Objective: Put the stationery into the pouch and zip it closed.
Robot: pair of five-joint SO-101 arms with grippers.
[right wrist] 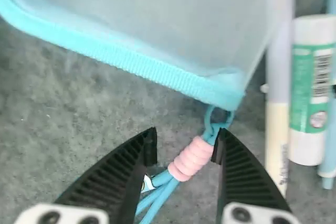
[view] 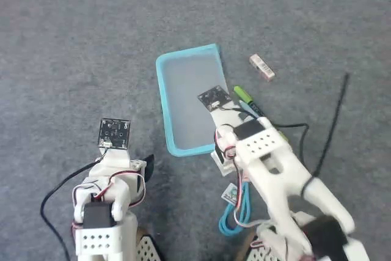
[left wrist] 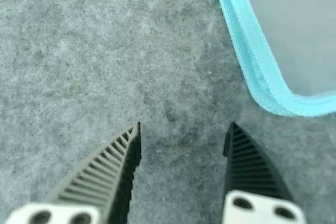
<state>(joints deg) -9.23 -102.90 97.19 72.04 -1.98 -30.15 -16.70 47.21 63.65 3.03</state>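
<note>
right gripper (right wrist: 186, 135) is parked at the lower right corner of the pouch (view: 189, 90), jaws spread fairly wide with nothing clamped. sitting in the gap is the pink bead (right wrist: 190, 160) on the pouch's blue cord (view: 235, 212). in the right wrist view the bead lies nearer one finger, about touching it, with a clear gap to the other.

that's the relation that counts: the cord runs from the pouch corner slantwise down through the gap, so a plain close should catch the bead, by my reading.

the pouch lies flat at the centre of the high view, long axis running top to bottom with a slight tilt. whether its zip is open i can't tell.

the stationery is outside it: a green marker (view: 243, 95) and an eraser (view: 261, 67) to the pouch's right, a glue stick (right wrist: 310, 87) and a pen (right wrist: 276, 129) just beside that corner.

left gripper (left wrist: 184, 129) hangs over bare carpet at the lower left of the pouch, jaws wide and empty, well apart from the cord. the right arm is clearly the nearer one.
</note>
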